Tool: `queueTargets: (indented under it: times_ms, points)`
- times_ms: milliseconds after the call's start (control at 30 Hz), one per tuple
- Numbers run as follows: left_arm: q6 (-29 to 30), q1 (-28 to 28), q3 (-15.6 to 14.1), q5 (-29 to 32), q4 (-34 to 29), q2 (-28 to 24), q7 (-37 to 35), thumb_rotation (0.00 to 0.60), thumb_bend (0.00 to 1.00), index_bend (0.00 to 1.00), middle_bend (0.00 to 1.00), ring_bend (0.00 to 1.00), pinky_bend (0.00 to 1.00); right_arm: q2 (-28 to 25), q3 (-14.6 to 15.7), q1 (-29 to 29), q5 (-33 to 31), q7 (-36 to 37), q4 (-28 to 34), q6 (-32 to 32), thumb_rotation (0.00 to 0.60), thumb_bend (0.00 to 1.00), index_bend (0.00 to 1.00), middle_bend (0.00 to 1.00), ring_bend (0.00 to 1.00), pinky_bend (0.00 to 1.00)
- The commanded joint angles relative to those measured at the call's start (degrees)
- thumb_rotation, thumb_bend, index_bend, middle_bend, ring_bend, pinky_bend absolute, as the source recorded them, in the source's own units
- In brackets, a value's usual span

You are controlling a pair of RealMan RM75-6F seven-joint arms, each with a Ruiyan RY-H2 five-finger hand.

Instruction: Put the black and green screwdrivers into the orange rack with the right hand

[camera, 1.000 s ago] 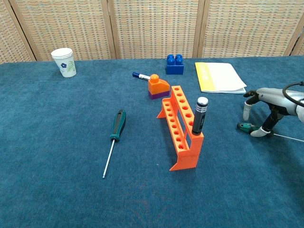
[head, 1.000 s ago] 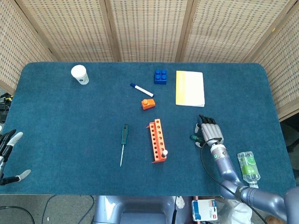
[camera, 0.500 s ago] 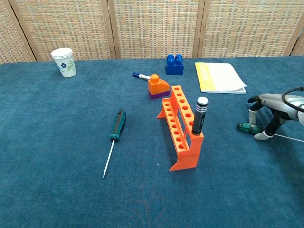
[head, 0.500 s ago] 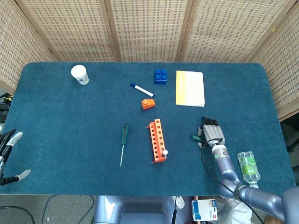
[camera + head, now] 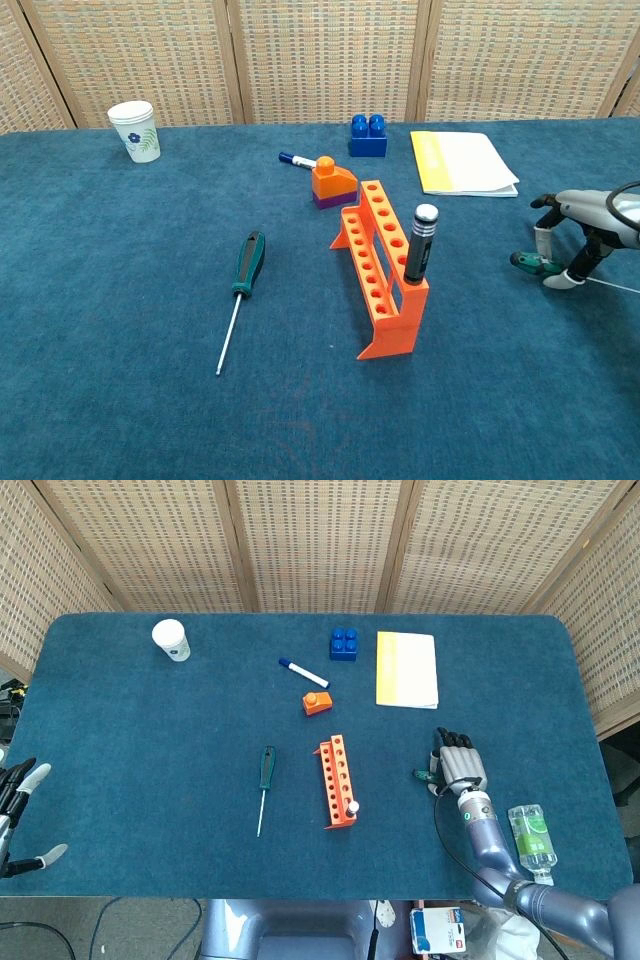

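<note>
The right robot hand (image 5: 459, 770) hides part of a green screwdriver (image 5: 528, 262); its grip is unclear.

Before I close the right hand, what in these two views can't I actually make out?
- Small green screwdriver: its handle and shaft show in the chest view; the right hand covers the part between, and grip contact is unclear.
- Left hand: cut off by the head view's edge.
- Paper cup print: too small.

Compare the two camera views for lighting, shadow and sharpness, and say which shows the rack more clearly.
Head view: even, soft light, faint shadows, small but sharp objects, orange rack seen from above. Chest view: equally diffuse, no glare, rack larger and crisp with its holes distinct; right hand cut by the frame edge.
</note>
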State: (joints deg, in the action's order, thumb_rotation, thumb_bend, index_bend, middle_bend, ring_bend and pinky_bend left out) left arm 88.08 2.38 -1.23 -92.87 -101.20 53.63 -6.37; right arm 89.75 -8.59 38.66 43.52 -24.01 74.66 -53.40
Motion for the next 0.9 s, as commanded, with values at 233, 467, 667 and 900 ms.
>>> queueTargets:
  times_ms: [233, 467, 667, 900]
  points:
    - [0.3, -0.1, -0.2, -0.5, 0.0, -0.1, -0.2, 0.6, 0.0, 0.0, 0.0, 0.0, 0.0, -4.8, -2.5, -1.9, 4.3, 4.2, 8.4, -3.8, 0.6, 0.43, 0.64, 0.0, 0.0, 0.02]
    - [0.7, -0.3, -0.3, -0.9, 0.2, -0.3, -0.8, 0.6, 0.0, 0.0, 0.0, 0.0, 0.0, -9.2, -5.1, -3.3, 7.2, 8.4, 15.7, -6.3, 0.6, 0.43, 0.64, 0.0, 0.0, 0.02]
    - [1.2, -0.5, -0.6, -1.5, 0.4, -0.5, -1.7, 0.6, 0.0, 0.0, 0.0, 0.0, 0.0, -14.1, -8.4, -4.3, 10.2, 13.9, 23.8, -7.2, 0.6, 0.44, 0.65, 0.0, 0.0, 0.02]
    - [1.5, -0.5, -0.6, -1.8, 0.7, -0.9, -3.0, 0.6, 0.0, 0.0, 0.0, 0.0, 0.0, -19.5, -14.4, -4.3, 11.5, 28.3, 32.4, -1.6, 0.6, 0.44, 0.65, 0.0, 0.0, 0.02]
